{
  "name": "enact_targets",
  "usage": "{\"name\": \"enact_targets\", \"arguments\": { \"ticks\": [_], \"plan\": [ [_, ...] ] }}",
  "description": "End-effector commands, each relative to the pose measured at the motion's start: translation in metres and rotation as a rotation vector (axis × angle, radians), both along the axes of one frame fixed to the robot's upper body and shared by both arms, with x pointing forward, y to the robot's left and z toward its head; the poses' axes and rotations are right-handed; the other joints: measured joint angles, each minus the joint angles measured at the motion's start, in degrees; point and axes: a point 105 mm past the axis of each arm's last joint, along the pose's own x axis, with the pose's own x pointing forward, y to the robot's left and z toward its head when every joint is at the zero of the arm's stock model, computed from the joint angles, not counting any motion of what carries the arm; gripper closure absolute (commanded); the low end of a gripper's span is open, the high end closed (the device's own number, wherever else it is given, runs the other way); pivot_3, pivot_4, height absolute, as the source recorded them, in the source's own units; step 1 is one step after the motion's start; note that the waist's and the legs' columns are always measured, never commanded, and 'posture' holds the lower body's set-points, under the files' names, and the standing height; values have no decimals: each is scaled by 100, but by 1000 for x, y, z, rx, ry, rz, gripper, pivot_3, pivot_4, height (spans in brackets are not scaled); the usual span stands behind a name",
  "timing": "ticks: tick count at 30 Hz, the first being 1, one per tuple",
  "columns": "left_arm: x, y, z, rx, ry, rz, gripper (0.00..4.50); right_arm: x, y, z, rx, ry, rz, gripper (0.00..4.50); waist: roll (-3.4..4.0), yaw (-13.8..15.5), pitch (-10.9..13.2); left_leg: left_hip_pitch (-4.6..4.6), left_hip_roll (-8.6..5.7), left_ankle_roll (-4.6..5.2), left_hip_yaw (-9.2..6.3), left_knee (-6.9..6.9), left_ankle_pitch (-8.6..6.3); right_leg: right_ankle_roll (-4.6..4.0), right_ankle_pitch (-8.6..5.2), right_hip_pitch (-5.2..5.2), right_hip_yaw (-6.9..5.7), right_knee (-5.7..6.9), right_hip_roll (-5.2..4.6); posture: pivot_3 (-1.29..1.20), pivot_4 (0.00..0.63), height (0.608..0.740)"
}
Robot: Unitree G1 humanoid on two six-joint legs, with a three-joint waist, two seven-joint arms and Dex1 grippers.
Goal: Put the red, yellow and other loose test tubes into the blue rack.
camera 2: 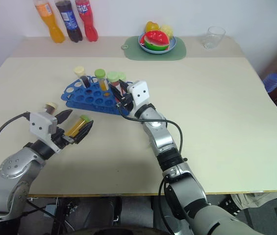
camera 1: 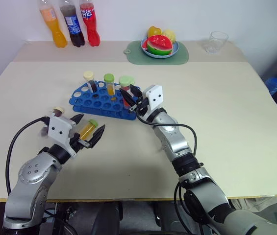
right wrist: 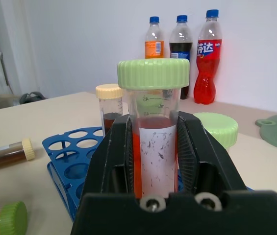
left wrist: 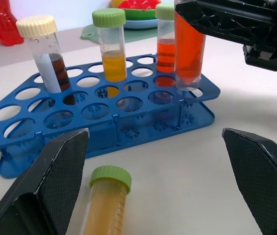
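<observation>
The red bottle (right wrist: 208, 56) at the table's far edge carries white Chinese characters; the dark cola bottle (right wrist: 180, 49) and the orange soda bottle (right wrist: 154, 44) beside it have labels too small to read. The red tube (right wrist: 154, 142) in my right gripper (right wrist: 154, 147) shows graduation marks and "mL" under its pale green cap.

My right arm reaches forward over the blue rack (camera 1: 91, 100), fingers clamped on that upright tube, its base at a front hole of the rack. My left gripper (camera 1: 88, 131) hangs low near the table's front, jaws wide apart around a lying yellow tube (left wrist: 101, 205) with a green cap. A brown tube (right wrist: 6, 154) with a cream cap lies loose on the table by the rack.

The rack holds three upright tubes: brown liquid (left wrist: 50, 61), yellow liquid (left wrist: 112, 51), red liquid (left wrist: 165, 46).
</observation>
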Motion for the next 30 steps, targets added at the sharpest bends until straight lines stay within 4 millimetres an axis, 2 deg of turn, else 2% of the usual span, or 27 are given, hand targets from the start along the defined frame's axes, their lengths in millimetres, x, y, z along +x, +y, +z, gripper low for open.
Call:
{"name": "enact_targets", "arguments": {
  "ticks": [1, 8, 17, 19, 22, 24, 25, 28, 30],
  "plan": [
    [-3, -1, 6, 6, -36, -8, 0, -8, 6, -1, -13, -13, 54, 3764, 0, 0, 0, 0, 0, 0, 0, 0, 0, 0, 0, 0, 0, 0, 0, 0, 150, 734],
    [-6, -1, 3, 2, -31, -5, 0, -15, 8, -5, -10, 14, 102, 3764, 0, -3, 0, 1, 0, 0, -1, 0, 0, 0, 0, 0, 0, 1, 0, 0, 150, 734],
    [-5, 0, 3, 3, -31, -2, 0, -7, 8, -4, -14, 17, 65, 3764, 1, -3, 0, 1, 0, 0, 0, -1, 0, 0, 0, 0, 0, 0, 0, 0, 150, 734],
    [-4, 1, 3, 1, -30, 5, 0, -9, 9, -3, -1, 20, 91, 2735, 1, -3, 0, 1, 0, -1, 0, -1, 0, 0, 0, 0, 0, 0, 0, 0, 150, 734],
    [-2, 3, 2, 12, -8, 20, 0, -11, 7, 5, 26, -9, 88, 1428, 1, -4, 0, 1, 0, -1, 0, -1, 0, 0, 0, 0, 0, 0, 0, 0, 150, 734],
    [1, 7, 2, 24, 25, 37, 0, -10, 3, 11, 35, -35, 64, 309, 1, -5, 0, 1, 0, -1, -1, -1, 0, 0, 0, 0, 0, 1, 1, 0, 150, 734],
    [3, 8, 5, 37, 34, 41, 0, -11, 0, 15, 38, -44, 62, 45, 1, -4, 1, 1, 0, -1, -1, -1, 0, 0, 0, 0, 0, 1, 1, 0, 150, 734],
    [9, 7, 18, 53, 48, 45, 0, -12, -7, 22, 39, -66, 62, 45, 2, 10, 1, 1, 0, -1, -4, -1, 0, 0, 0, 0, -1, 2, 2, 0, 150, 734],
    [18, 6, 30, 92, 119, 33, 0, -13, -19, 29, 19, -88, 60, 45, 0, 21, 0, 0, -1, -1, -8, 0, 0, 0, 0, 3, -2, 1, 1, 0, 150, 734]
  ]
}}
